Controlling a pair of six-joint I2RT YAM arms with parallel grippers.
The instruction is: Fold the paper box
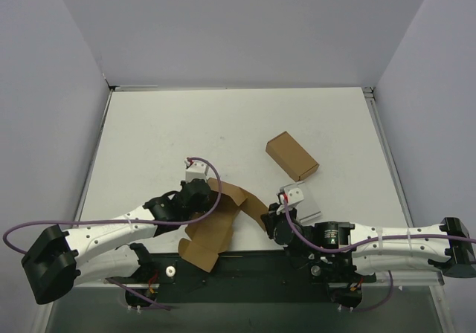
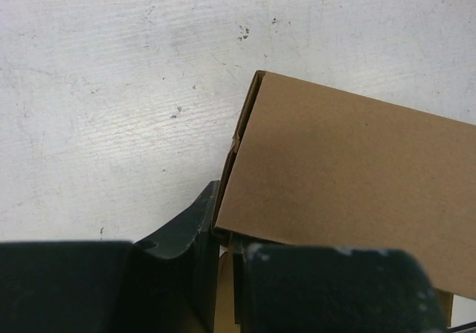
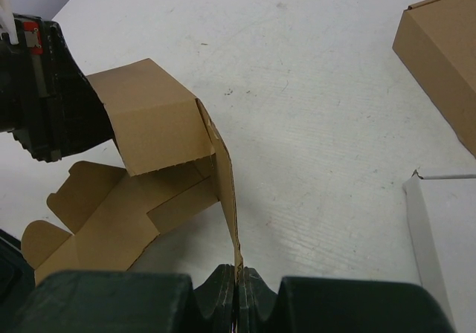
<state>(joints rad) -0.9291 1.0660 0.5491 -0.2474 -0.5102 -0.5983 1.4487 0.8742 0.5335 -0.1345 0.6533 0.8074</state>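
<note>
The paper box [image 1: 219,221] is a brown die-cut sheet with flaps, partly folded, near the table's front edge between both arms. My left gripper [image 1: 202,194] is shut on its upper left flap; in the left wrist view the jaws [image 2: 225,235] pinch the edge of a flat brown panel [image 2: 349,192]. My right gripper [image 1: 269,220] is shut on the sheet's right edge; in the right wrist view the fingertips [image 3: 239,275] clamp a thin upright cardboard wall [image 3: 227,192], with a folded panel [image 3: 152,121] and loose flaps behind it.
A longer oblong brown carton [image 1: 291,155] lies at centre right, also in the right wrist view [image 3: 439,58]. A white-grey slab [image 1: 299,199] lies just behind the right gripper, also in the right wrist view [image 3: 446,236]. The table's front edge [image 1: 245,257] is close below the sheet.
</note>
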